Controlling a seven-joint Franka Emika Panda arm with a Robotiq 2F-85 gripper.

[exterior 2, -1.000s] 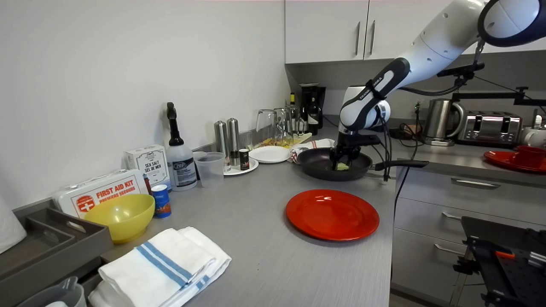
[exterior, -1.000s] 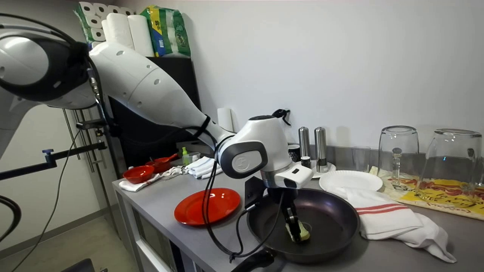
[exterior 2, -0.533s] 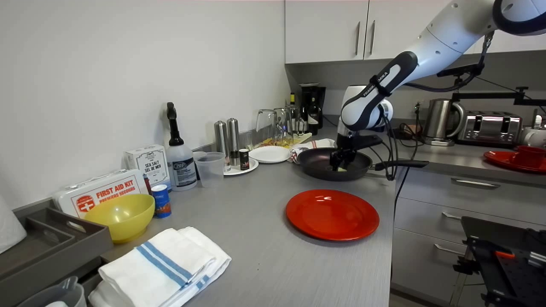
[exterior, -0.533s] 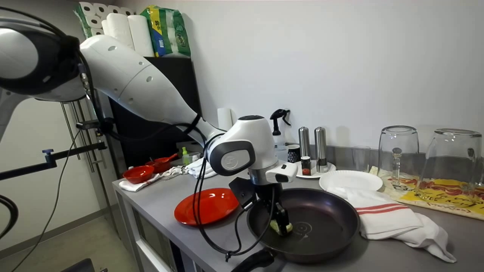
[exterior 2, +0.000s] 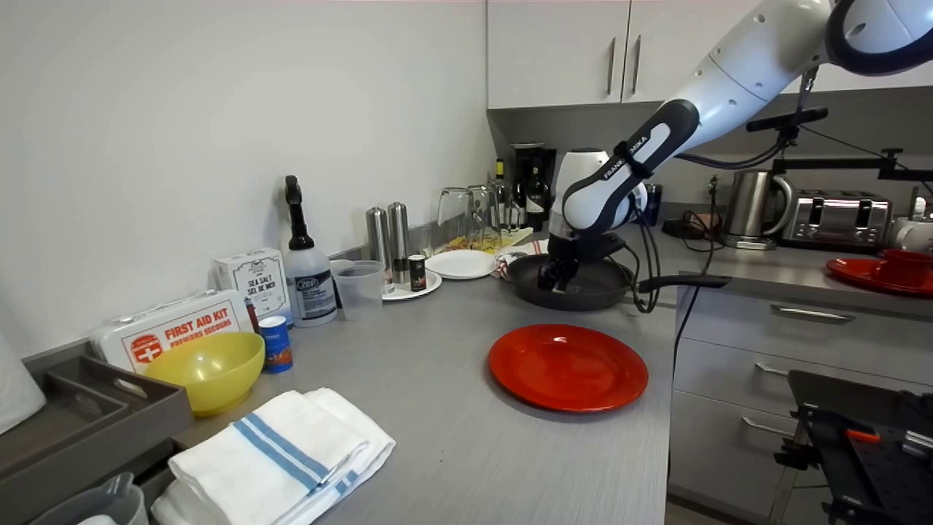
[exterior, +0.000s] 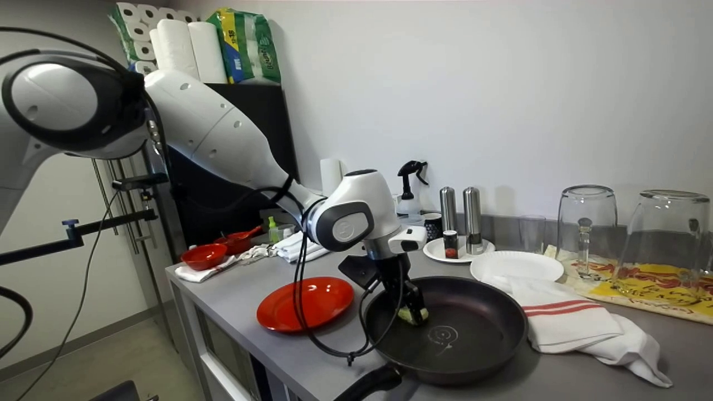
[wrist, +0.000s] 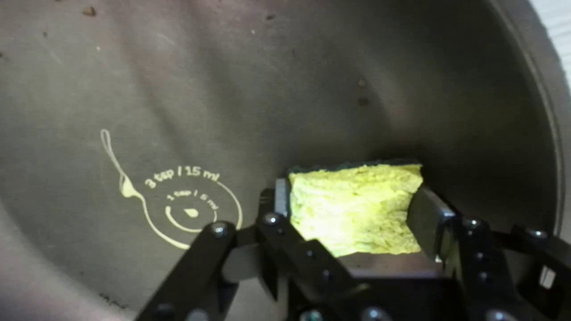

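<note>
My gripper (wrist: 354, 208) is shut on a yellow sponge (wrist: 352, 191) with a dark backing, its pads (wrist: 424, 218) pressing the two ends. The right end is dented by the pad. Both are inside a dark frying pan (exterior: 473, 334), near its wall on the red plate's side. In both exterior views the arm reaches down into the pan (exterior 2: 601, 299), and only a bit of the sponge (exterior: 412, 316) shows below the fingers. Whether the sponge touches the pan floor is hard to tell. Pale printed rings lie to the left of the sponge in the wrist view.
Small brown crumbs (wrist: 89, 11) lie in the pan. A red plate (exterior 2: 568, 364) is beside it on the counter. The pan handle (exterior: 370, 383) points toward the counter edge. A white towel (exterior: 568, 317), paper plate (exterior: 518, 265) and upturned glass mugs (exterior: 585, 223) stand close by.
Still gripping the sponge, my gripper has gone from the pan's middle toward its plate-side wall, then a little back toward the room wall. The pan has shifted very slightly.
</note>
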